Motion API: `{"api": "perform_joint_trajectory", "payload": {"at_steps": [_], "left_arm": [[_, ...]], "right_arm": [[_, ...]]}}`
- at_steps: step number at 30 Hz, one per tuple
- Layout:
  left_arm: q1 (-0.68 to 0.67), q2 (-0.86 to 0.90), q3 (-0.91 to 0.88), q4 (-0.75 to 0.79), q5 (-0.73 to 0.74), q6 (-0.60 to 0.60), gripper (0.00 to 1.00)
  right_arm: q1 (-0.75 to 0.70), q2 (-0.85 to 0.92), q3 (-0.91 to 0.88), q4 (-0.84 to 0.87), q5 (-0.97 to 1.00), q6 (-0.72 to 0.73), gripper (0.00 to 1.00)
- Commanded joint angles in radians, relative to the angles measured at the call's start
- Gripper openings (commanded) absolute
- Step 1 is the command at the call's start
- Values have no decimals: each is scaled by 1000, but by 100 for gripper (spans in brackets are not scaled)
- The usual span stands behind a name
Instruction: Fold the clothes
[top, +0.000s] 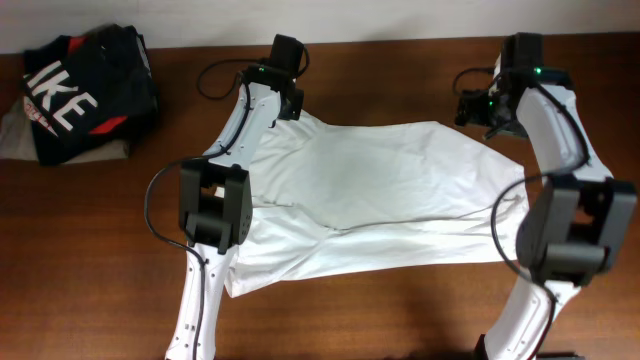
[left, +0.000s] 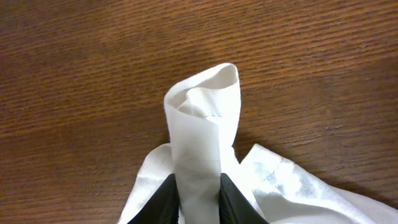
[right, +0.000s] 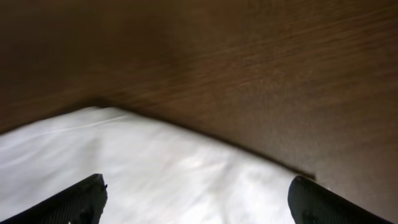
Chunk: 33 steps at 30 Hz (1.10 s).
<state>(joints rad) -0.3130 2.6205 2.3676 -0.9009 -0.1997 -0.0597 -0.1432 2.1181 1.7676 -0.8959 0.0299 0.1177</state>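
The clothes (top: 370, 190), a plain white short-sleeved shirt, lie spread and wrinkled across the middle of the wooden table. My left gripper (top: 290, 100) is at the shirt's far left corner. In the left wrist view that gripper (left: 199, 186) is shut on a rolled-up bunch of the white cloth (left: 205, 112), which stands up beyond the fingertips. My right gripper (top: 478, 112) hovers at the far right corner. In the right wrist view it (right: 198, 193) is wide open, and the white cloth (right: 155, 162) lies below between the two fingers (right: 87, 196).
A black garment with white letters and red patches (top: 85, 90) lies on a grey-beige garment (top: 20, 135) at the far left corner. The table's back edge (top: 400, 40) runs just behind both grippers. Bare wood (top: 420, 310) shows in front of the shirt.
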Motion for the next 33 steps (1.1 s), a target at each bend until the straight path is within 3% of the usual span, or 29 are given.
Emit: {"api": "perform_joint_trajectory", "payload": {"at_steps": [1, 7, 8, 9, 12, 13, 14, 15, 16, 18, 23, 27, 33], "left_arm": [[3, 14, 21, -9, -14, 8, 21], [3, 16, 21, -13, -14, 8, 23], [3, 16, 21, -18, -14, 8, 30], [3, 16, 21, -25, -14, 8, 30], [3, 16, 21, -33, -14, 8, 22], [3, 16, 21, -33, -14, 8, 22], [3, 16, 21, -33, -13, 8, 20], [3, 16, 21, -34, -14, 8, 15], [3, 15, 21, -38, -14, 8, 1], [3, 10, 28, -56, -15, 8, 1], [4, -95, 57, -175, -14, 7, 1], [4, -196, 57, -360, -14, -33, 1], [1, -258, 57, -595, 3, -52, 1]], "right_arm": [[-31, 53, 38, -25, 19, -18, 86], [-21, 140, 37, -43, -47, -129, 86], [-20, 156, 37, -45, -49, -129, 86], [-19, 172, 37, -45, -48, -129, 86], [-20, 189, 37, -39, -48, -129, 85], [-20, 189, 37, -37, -48, -129, 80], [-20, 189, 37, -35, -48, -129, 58], [-20, 189, 37, -34, -47, -129, 47], [-20, 189, 37, -32, -44, -128, 29], [-21, 188, 45, -37, -16, -96, 4], [-23, 158, 118, -115, 43, -19, 4], [-23, 97, 172, -259, 51, 83, 4], [-23, 19, 182, -467, 50, 113, 4]]}}
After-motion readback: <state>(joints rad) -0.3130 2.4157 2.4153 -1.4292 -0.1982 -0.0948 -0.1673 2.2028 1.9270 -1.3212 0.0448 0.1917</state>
